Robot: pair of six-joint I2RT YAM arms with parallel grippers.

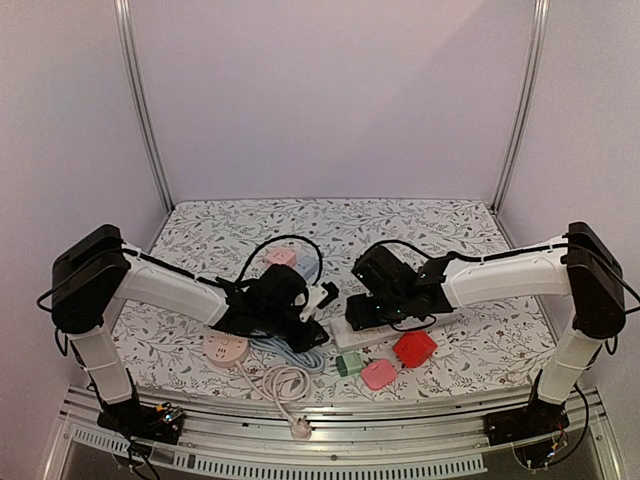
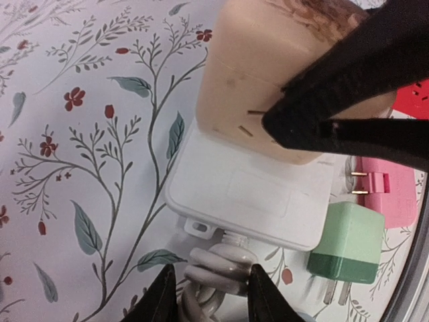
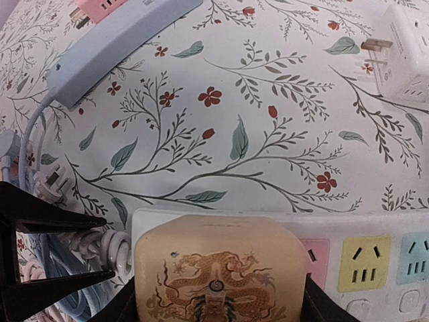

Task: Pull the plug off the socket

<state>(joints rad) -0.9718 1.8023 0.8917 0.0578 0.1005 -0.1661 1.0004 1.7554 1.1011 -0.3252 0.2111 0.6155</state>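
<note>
The beige plug with the dragon picture is sitting in the white power strip, near the middle of the flowery surface. The right jaws are squeezing the plug. They are spread just wide enough to fit it, with black fingers pressing on its sides. The left jaws are waiting at the end of the strip, partly open, with the thick grey cord between them. I cannot tell if they are pinching it.

I am guessing the pull is coming next. The right arm should be lifting straight away from the strip, not tipping sideways, so the pins are not bending. The left jaws should be holding the strip down, or the whole strip is going up too.
</note>
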